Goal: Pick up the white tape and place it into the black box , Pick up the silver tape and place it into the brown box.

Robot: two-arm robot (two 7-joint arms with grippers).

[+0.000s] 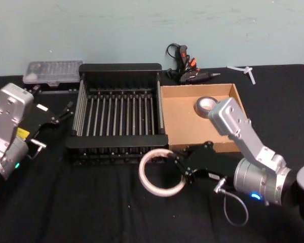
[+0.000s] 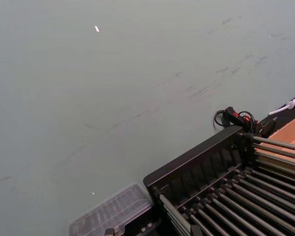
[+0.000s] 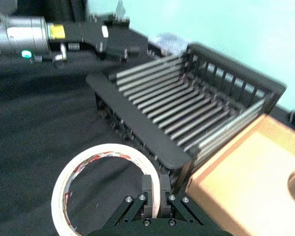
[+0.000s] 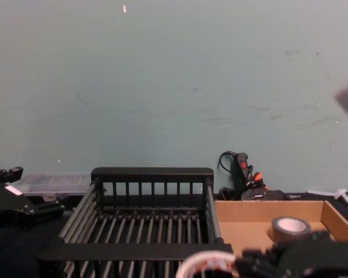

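While right gripper [image 1: 178, 168] pinches white tape [image 1: 159, 173] (rim between 2 fingers), forearm angled low, left gripper [image 1: 66, 112] spread.

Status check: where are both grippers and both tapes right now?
Right gripper shut on white tape, at near rim of black box. Silver tape sits in brown box. Left gripper open, idle left of the crate. Crate unobstructed.
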